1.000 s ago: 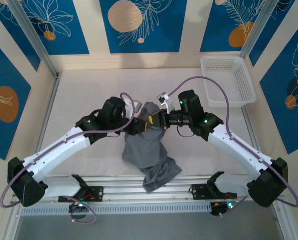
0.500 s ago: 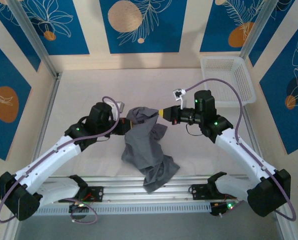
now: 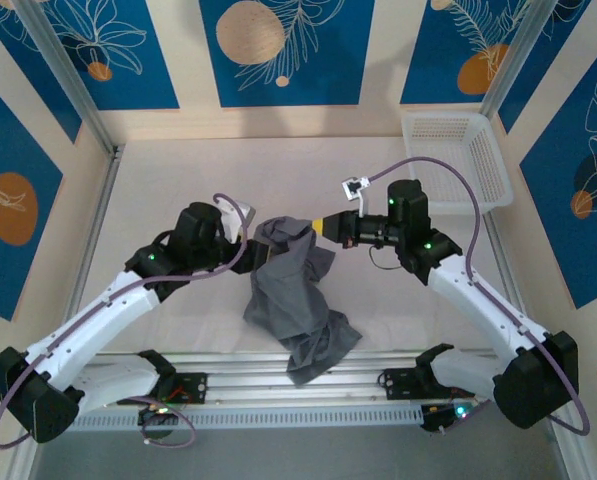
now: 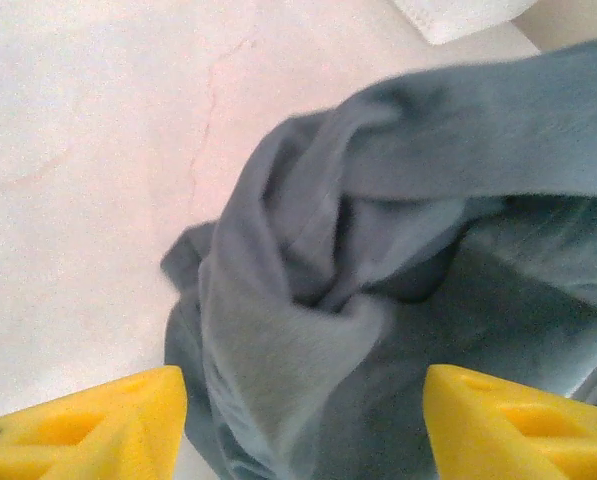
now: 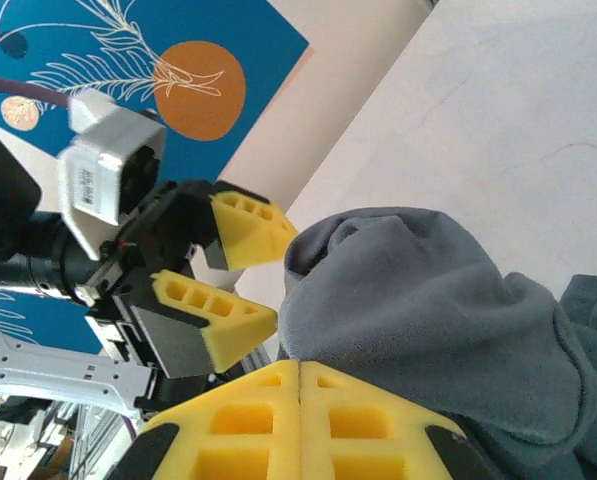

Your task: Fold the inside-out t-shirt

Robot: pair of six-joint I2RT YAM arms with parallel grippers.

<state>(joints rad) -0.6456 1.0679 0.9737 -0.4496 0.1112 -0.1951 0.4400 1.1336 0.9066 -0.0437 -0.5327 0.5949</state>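
L end effector [image 4: 305, 390]: jaws wide apart, gripping nothing, cloth just ahead | R end effector [image 5: 298, 366]: closed tight, pinching t-shirt's [image 3: 293, 300] raised top fold | t-shirt: bunched mid-worktop [image 3: 168, 180] between both arms, tail trailing to near edge

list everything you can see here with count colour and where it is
t-shirt: one, dark grey, crumpled mid-table between the arms, top edge lifted
basket: one, white, far right corner of the table
table: one, pale, under it all
wall panels: several, blue with orange and gold prints, around the table
cables: two, purple, one along each arm
left arm: one, white and black, near left, reaching to the shirt
right arm: one, white and black, near right, reaching to the shirt
left fingers: two, yellow, open, at the shirt's left
right fingers: two, yellow, shut on the shirt's top edge
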